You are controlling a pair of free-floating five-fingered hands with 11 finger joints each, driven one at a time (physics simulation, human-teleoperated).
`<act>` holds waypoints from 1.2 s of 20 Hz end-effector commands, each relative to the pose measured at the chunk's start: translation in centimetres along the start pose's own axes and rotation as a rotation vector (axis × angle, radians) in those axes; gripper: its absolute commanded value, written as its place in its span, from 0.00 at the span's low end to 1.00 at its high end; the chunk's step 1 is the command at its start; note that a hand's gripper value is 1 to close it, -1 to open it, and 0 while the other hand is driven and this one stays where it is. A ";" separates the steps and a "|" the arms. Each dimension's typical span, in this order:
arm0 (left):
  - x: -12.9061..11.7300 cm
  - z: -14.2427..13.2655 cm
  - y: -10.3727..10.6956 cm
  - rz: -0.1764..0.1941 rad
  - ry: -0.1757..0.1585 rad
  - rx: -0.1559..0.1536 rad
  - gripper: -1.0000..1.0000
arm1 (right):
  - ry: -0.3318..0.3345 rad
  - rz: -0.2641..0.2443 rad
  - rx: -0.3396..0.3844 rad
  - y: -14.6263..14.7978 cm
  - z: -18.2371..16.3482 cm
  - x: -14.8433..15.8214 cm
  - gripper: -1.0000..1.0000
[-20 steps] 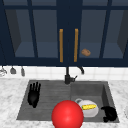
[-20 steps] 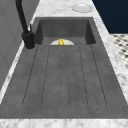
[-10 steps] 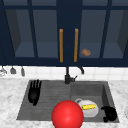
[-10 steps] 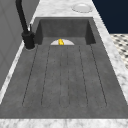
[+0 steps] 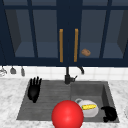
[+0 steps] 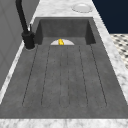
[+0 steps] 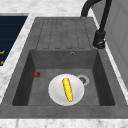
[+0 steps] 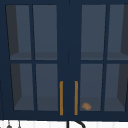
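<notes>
My left robot hand hovered with fingers spread straight over the sink's drainboard, while my right robot hand hung curled, holding nothing, beside the plate carrying the corn.

Front, both sides, sink (shared), cabinet above

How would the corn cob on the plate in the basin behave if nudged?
The corn cob is a rounded cylinder lying loose on the white plate, so it would probably roll sideways. The plate looks smooth and shallow, so it may slide off.
</notes>
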 end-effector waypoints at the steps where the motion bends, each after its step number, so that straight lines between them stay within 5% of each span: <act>1: -0.3 0.1 1.0 -0.054 -0.101 -0.071 0.00 | 0.000 0.000 0.000 0.0 0.0 0.0 0.50; 19: 1.0 0.6 3.0 -0.052 -0.136 -0.118 0.00 | 0.000 0.000 0.000 0.0 0.0 0.0 0.50; 21: 0.0 0.3 4.0 -0.046 -0.077 -0.121 0.00 | 0.000 0.000 0.000 0.0 0.0 0.0 0.50; 22: 0.3 0.5 3.0 -0.028 -0.002 -0.061 0.00 | 0.000 0.000 0.000 0.0 0.0 0.0 0.50; 24: 0.4 0.6 3.2 -0.031 -0.032 -0.033 0.00 | 0.000 0.000 0.000 0.0 0.0 0.0 0.50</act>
